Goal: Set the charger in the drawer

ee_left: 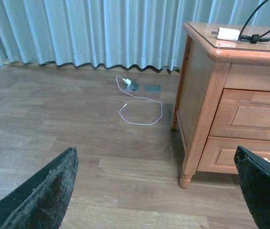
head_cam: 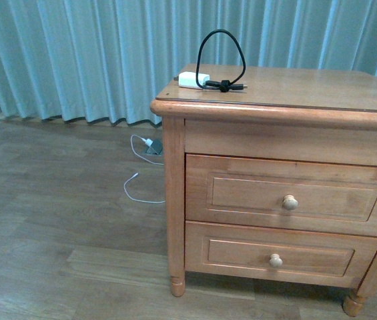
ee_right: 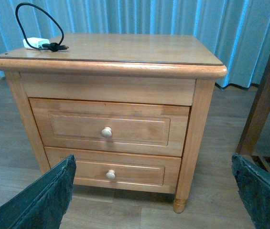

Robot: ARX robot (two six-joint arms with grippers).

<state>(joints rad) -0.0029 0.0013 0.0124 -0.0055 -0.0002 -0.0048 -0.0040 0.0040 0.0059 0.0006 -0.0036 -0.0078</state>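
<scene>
Far left & across the back: pale blue-grey curtain (head_cam: 75, 60), hanging down to the wood-plank floor (head_cam: 55, 220). On the floor near the curtain hem, just left of the nightstand, lies a white-cabled charger (head_cam: 151, 143) w/ its thin cord (head_cam: 138, 197) curled loose. In the left wrist view the cord lies apart from the nightstand leg.

Left end effector (ee_left: 155, 149): seen in the left wrist view only. Two dark fingers (ee_left: 44, 195) spread wide w/ nothing btwn them, over the floor, well apart from the nightstand's left side.

Nightstand (head_cam: 173, 200): warm-toned wood, rounded top edge, turned feet. The charger (head_cam: 193, 79) sits on its top near the front-left corner, white block flat on the surface. Its black cable (head_cam: 225, 85) is bundled just to the right of the block, w/ one loop standing up above the top. It is apart from both end effectors.

Under the top comes a plain rail, then the drawer (head_cam: 241, 193): taller of the two fronts, recessed panel, round pale knob (head_cam: 290, 202) at centre. It is closed, flush w/ the frame. Below it the lower drawer (head_cam: 241, 253) has a shorter front & a smaller knob (head_cam: 276, 261), also closed.

Right end effector (ee_right: 153, 156): seen in the right wrist view only. Dark fingers (ee_right: 44, 200) wide apart & empty, facing the nightstand front, touching nothing. Both knobs show btwn them.

Far right in that view, a dark wooden frame (ee_right: 264, 105) stands on the floor beside the nightstand, w/ a gap btwn the two.
</scene>
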